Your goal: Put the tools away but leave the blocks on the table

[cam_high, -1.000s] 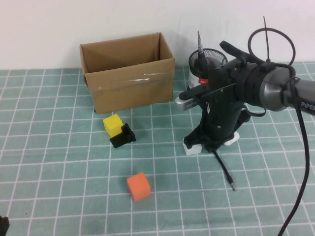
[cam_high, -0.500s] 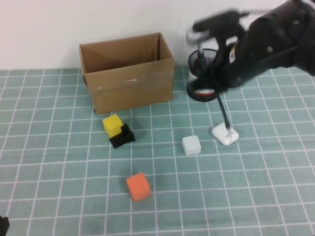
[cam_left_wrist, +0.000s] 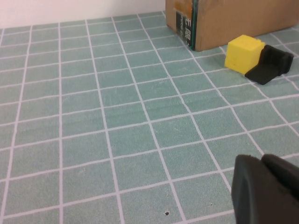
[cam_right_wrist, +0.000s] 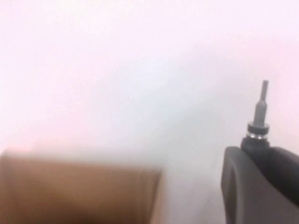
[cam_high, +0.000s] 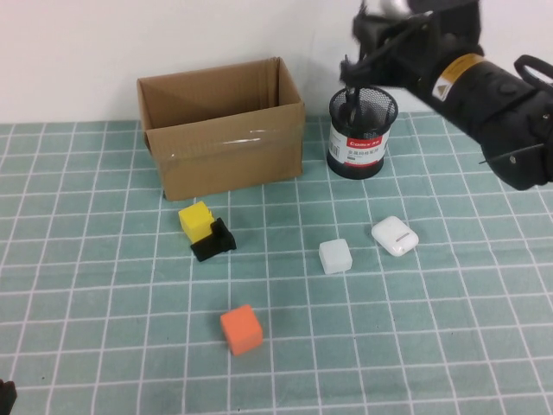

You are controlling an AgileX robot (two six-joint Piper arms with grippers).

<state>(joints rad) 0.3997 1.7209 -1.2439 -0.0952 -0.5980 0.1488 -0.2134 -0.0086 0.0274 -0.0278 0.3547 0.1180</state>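
My right gripper (cam_high: 367,54) hovers over the black mesh cup (cam_high: 362,134) at the back right, shut on the thin black precision driver (cam_high: 351,97), which hangs down into the cup's mouth. In the right wrist view the driver's steel tip (cam_right_wrist: 260,108) sticks out past the gripper (cam_right_wrist: 261,156). On the table (cam_high: 104,285) lie the yellow block (cam_high: 197,218), the notched black block (cam_high: 214,240), the orange block (cam_high: 241,328) and the white block (cam_high: 335,256). My left gripper (cam_left_wrist: 267,184) is shut and empty, low over the mat at the near left.
An open cardboard box (cam_high: 225,130) stands at the back, left of the mesh cup. A white rounded case (cam_high: 395,236) lies beside the white block. The left wrist view shows the box corner (cam_left_wrist: 233,21), yellow block (cam_left_wrist: 243,54) and black block (cam_left_wrist: 271,64).
My right arm lifted the precision driver off the mat by the white case and swung it up and back over the mesh cup. White block and case are now uncovered.
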